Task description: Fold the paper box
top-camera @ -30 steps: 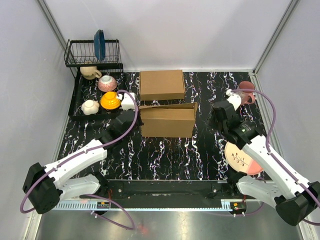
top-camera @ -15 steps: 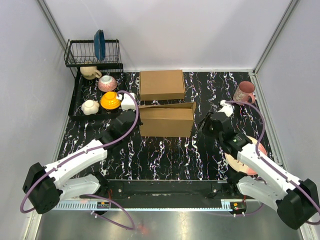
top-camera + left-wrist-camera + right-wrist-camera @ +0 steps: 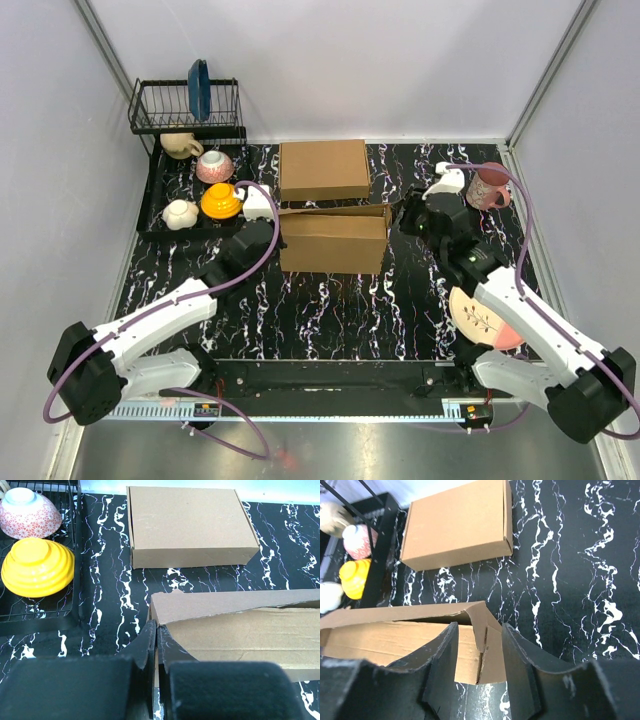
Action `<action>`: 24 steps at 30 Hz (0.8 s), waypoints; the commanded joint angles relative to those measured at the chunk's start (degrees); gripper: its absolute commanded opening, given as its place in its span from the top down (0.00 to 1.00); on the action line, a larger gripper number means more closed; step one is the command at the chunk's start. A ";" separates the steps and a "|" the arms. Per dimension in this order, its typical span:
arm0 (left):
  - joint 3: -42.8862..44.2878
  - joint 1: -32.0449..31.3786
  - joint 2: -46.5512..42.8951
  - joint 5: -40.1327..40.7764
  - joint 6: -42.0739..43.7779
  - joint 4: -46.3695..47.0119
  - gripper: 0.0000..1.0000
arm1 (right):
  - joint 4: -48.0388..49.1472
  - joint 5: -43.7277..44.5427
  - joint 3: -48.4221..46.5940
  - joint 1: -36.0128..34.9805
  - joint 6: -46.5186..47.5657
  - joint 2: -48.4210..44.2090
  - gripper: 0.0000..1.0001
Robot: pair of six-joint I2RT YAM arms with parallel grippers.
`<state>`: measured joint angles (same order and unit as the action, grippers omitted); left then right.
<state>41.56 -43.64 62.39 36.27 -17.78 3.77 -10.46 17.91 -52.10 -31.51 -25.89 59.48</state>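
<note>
The paper box (image 3: 333,243) lies mid-table as a half-formed brown cardboard shell, its long rear flap (image 3: 405,612) leaning over the body. My left gripper (image 3: 264,233) is at the box's left end, with its fingertips (image 3: 156,630) pressed together on a sliver of the end wall. In the left wrist view the box (image 3: 245,630) stretches off to the right. My right gripper (image 3: 406,214) is open at the right end. In the right wrist view its fingers (image 3: 447,645) straddle the bent corner flap (image 3: 492,645) without touching it.
A second, neatly formed brown box (image 3: 323,168) sits just behind the paper box. A black dish rack (image 3: 185,110) at the back left holds a blue plate (image 3: 198,90), cups, a patterned bowl (image 3: 27,512) and a yellow lid (image 3: 37,567). A pink mug (image 3: 490,185) and pink plate (image 3: 485,318) are at the right.
My right gripper has swung left and toward the back, up to the box's right end, and its jaws have opened a little wider. The left arm and the box have not moved.
</note>
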 commanded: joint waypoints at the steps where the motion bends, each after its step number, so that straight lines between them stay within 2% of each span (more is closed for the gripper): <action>1: -0.78 0.13 -0.08 1.26 0.03 2.65 1.00 | 3.16 -1.47 -1.17 0.22 1.63 2.30 0.55; 16: -1.57 0.13 -0.60 1.70 -0.06 2.56 1.00 | 4.39 -3.41 -1.87 0.13 3.48 7.13 0.66; 19: -1.48 0.13 -0.60 1.61 -0.06 2.38 1.00 | 4.22 -3.58 -1.78 0.13 3.39 7.66 0.73; 21: -1.57 0.13 -0.60 1.61 0.03 2.29 1.00 | 4.22 -3.41 -1.43 0.13 3.30 7.40 0.81; 24: -1.57 0.13 -0.69 1.61 0.03 2.29 1.00 | 4.22 -3.32 -0.73 0.22 3.30 6.96 0.85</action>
<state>40.66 -43.66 62.37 36.49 -17.85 5.63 -8.12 14.70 -52.07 -31.51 -23.35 67.33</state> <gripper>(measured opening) 0.005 0.167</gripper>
